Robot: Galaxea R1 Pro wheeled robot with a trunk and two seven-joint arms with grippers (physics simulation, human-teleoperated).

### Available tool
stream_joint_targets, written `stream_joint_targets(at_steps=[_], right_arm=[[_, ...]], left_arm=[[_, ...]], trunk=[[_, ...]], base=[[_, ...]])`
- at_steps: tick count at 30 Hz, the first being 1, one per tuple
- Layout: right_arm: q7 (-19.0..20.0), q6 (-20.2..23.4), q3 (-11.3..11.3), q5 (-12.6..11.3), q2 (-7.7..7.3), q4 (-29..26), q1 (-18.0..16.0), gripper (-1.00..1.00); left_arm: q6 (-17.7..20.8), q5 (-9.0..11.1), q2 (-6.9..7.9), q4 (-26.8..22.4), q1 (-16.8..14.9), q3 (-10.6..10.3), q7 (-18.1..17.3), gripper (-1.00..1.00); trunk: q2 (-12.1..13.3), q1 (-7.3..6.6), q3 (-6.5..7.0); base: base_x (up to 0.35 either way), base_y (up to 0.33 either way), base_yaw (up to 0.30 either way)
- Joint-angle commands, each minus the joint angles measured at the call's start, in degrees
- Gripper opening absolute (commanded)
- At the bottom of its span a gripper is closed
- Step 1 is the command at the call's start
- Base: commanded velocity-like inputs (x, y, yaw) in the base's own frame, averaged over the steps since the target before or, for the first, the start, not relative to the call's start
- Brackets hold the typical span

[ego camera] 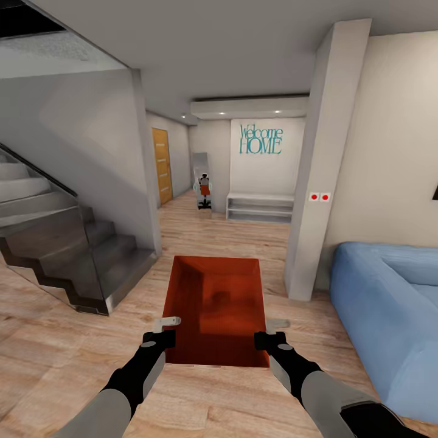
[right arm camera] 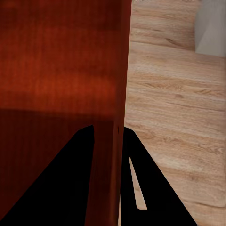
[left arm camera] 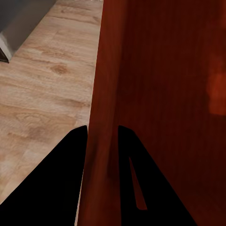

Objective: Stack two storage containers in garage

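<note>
The orange-red storage container (ego camera: 216, 310) is carried between both arms in front of the robot, its long axis pointing straight ahead and its open top facing up. The left gripper (ego camera: 163, 331) pinches the container's left wall near the near corner, and in the left wrist view its two fingers (left arm camera: 101, 155) stand either side of that thin wall, clamped on it. The right gripper (ego camera: 267, 333) does the same on the right wall, its fingers (right arm camera: 109, 153) straddling the edge. Both grips sit at the near end, so most of the bin's length hangs forward of the hands. The robot stands on the light wood-plank floor (ego camera: 73, 340). Ahead, the way runs between the staircase (ego camera: 67, 243) on the left and the pale pillar (ego camera: 316, 182) on the right, toward a hallway with a wooden door (ego camera: 162, 164). The blue sofa (ego camera: 389, 316) lies close on the right, and the stair foot is the nearest obstruction on the left.
</note>
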Motion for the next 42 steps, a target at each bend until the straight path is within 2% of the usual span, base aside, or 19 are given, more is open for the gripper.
stream_joint_targets(at_steps=[1,42], right_arm=[[-4.71,-3.35,-1.9,0.09,0.03,-0.11,-0.05,-1.0],[-4.71,-3.44,-1.9,0.01,0.01,-0.06,-0.05,-1.0]], left_arm=[[0.44,3.5,-0.09,-0.02,-0.02,0.76,2.03,-1.0],[0.43,3.56,-0.09,-0.03,-0.02,0.76,2.03,-1.0]], trunk=[[-0.07,0.05,-0.09],[-0.07,0.05,-0.09]], base=[[0.322,0.0,0.0],[0.322,0.0,0.0]])
